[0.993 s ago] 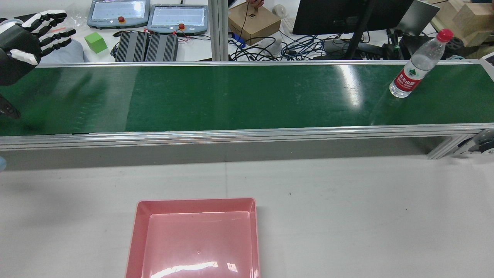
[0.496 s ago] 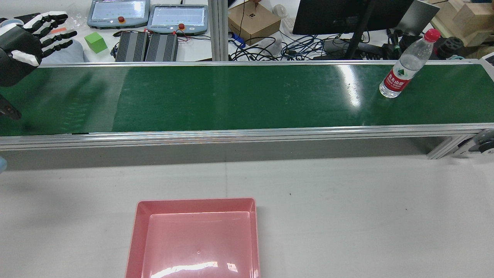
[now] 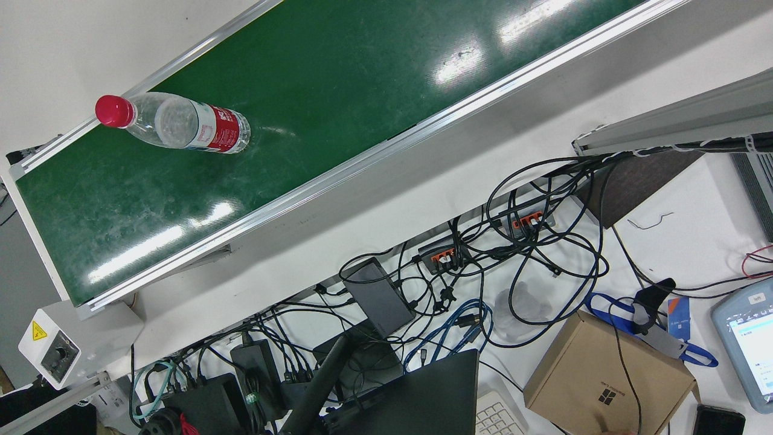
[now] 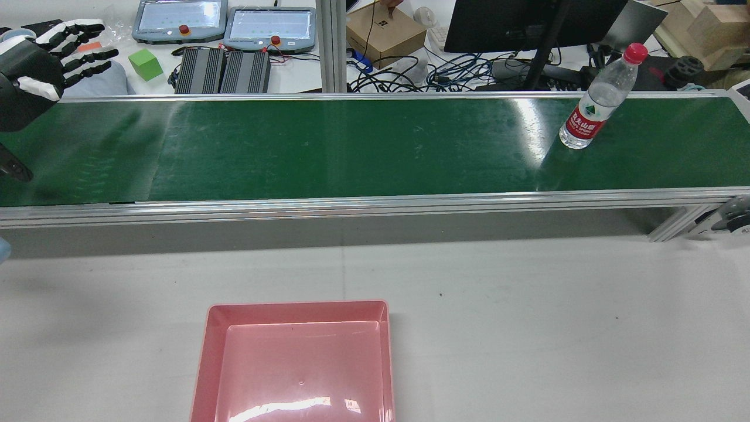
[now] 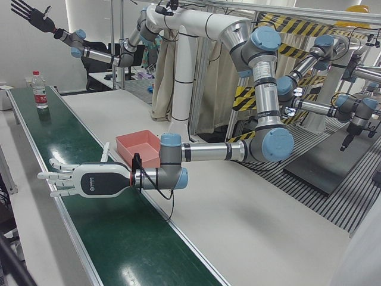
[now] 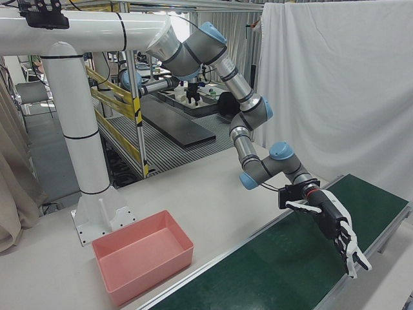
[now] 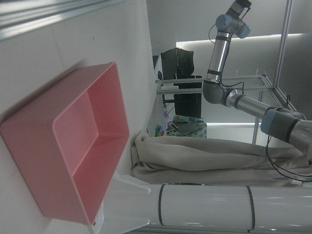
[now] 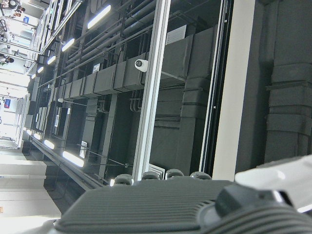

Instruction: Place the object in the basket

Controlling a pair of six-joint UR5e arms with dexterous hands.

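A clear water bottle (image 4: 592, 105) with a red cap and red label stands upright on the green belt (image 4: 351, 146), toward its right end in the rear view. The same bottle (image 3: 181, 127) shows from above in the front view, and small and far off (image 5: 39, 89) in the left-front view. The empty pink basket (image 4: 296, 305) sits on the white table below the belt; it also appears (image 5: 134, 156) (image 6: 148, 274) (image 7: 39, 161). My left hand (image 4: 29, 64) (image 5: 89, 182) (image 6: 332, 226) hovers open over the belt's left end, far from the bottle. My right hand (image 5: 30, 13) is raised high, fingers spread, empty.
Beyond the belt lie teach pendants (image 4: 179, 20), a green cube (image 4: 145, 64), a cardboard box (image 4: 384, 32), tangled cables (image 3: 483, 272) and a monitor (image 4: 527, 20). Aluminium rails (image 4: 351, 202) edge the belt. A white arm pedestal (image 6: 80, 142) stands behind the basket.
The bottle has travelled leftward along the belt in the rear view, still upright. My left hand has barely moved and stays open.
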